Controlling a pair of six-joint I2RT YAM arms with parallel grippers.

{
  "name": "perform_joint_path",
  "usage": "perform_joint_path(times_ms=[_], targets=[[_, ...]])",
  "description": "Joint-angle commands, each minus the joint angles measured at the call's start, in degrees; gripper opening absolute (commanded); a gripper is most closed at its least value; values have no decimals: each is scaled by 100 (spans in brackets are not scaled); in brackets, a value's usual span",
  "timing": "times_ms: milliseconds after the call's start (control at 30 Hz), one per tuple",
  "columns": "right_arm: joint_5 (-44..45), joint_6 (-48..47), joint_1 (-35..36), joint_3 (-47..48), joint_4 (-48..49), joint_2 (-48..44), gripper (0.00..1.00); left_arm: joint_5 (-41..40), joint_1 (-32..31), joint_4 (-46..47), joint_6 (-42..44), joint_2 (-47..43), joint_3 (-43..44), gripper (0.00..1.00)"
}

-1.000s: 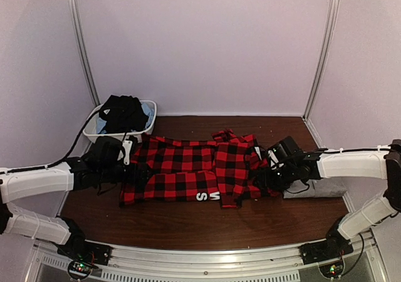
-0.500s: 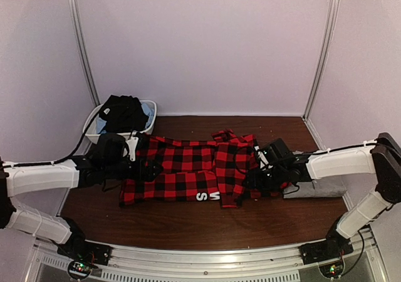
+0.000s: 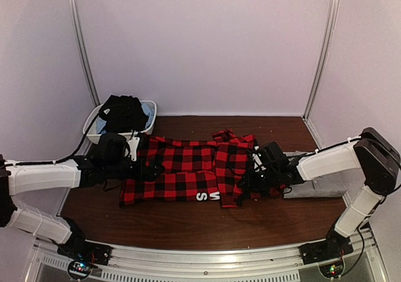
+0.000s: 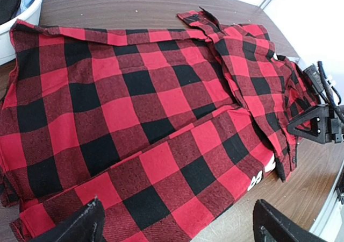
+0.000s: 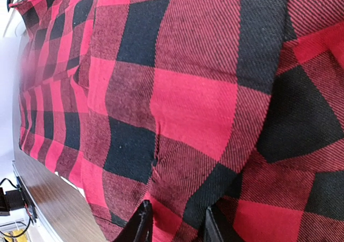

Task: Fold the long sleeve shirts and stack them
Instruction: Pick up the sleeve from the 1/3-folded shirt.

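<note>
The red-and-black check flannel shirt (image 3: 182, 169) lies spread across the middle of the table, with white lettering (image 3: 208, 197) at its near edge. It fills the left wrist view (image 4: 134, 107) and the right wrist view (image 5: 188, 91). My left gripper (image 3: 143, 167) is well above the shirt's left end, its jaws wide open and empty (image 4: 177, 228). My right gripper (image 3: 250, 180) rests on the shirt's right part, its fingers close together with flannel between them (image 5: 177, 226). The plain grey shirt (image 3: 319, 188) lies flat at the right, partly under my right arm.
A white plastic tub (image 3: 94, 131) holding dark clothes (image 3: 124, 113) stands at the back left, just behind my left arm; its rim shows in the left wrist view (image 4: 16, 16). White walls with metal posts close the back and sides. Bare wood runs along the near edge.
My right gripper has slid left, further onto the flannel's right part. My left gripper has edged right over the shirt's left end. The shirt's outline looks much the same.
</note>
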Motion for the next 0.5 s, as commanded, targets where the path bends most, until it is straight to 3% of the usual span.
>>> perform_joint_path(times_ms=[0, 100, 233, 467], targets=[[-122, 164, 40, 10, 493, 148, 28, 84, 37, 265, -18, 101, 147, 98], [-174, 253, 40, -19, 676, 171, 20, 81, 37, 301, -27, 130, 132, 98], [-297, 429, 36, -10, 930, 106, 0, 325, 37, 651, -130, 154, -10, 98], [-628, 888, 45, 137, 1716, -214, 0, 1666, 30, 2177, -500, 542, -258, 97]])
